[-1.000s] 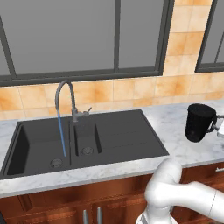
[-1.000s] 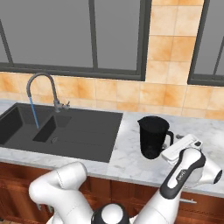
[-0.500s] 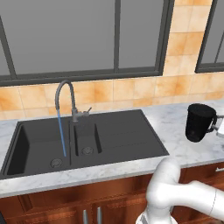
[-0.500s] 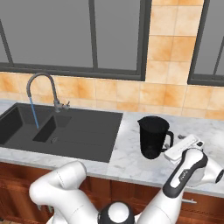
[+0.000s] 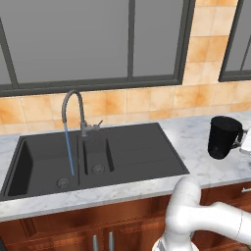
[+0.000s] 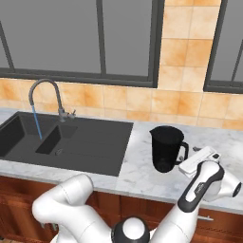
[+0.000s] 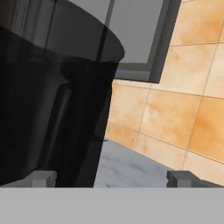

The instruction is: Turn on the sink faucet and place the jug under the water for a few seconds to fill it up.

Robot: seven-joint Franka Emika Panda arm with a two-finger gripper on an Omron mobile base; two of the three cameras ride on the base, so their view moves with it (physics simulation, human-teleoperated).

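The white arm rises from the base, bends low in front of the wooden cabinet fronts (image 6: 28, 190), and reaches to the right along the counter edge, its forearm angling up so the hand sits just right of the jug (image 6: 166, 148). In the right base view the gripper (image 6: 186, 163) points leftward toward the jug's loop handle (image 6: 182, 153), level with the lower half of the vessel; whether it touches the handle cannot be told from there. In the hand view the two finger tips (image 7: 43, 178) stand far apart at the bottom of the picture, jaws spread wide, with nothing clamped between them. The jug (image 7: 52, 109) looms dark and close on that view's left side, its handle running down just above the left tip, while the marble countertop (image 7: 131, 168) and the orange wall tiles (image 7: 175, 113) show through the gap.

The jug (image 5: 223, 136) stands upright on the marble countertop (image 5: 196, 147), to the right of the sink (image 5: 137, 152) and well apart from the sink faucet (image 5: 73, 110). The faucet's arched spout hangs over the large basin, and the water (image 5: 70, 149) falls from it as a thin blue stream to the basin floor near the drain (image 5: 62, 182). A dark-framed window (image 5: 98, 44) fills the wall above the tap
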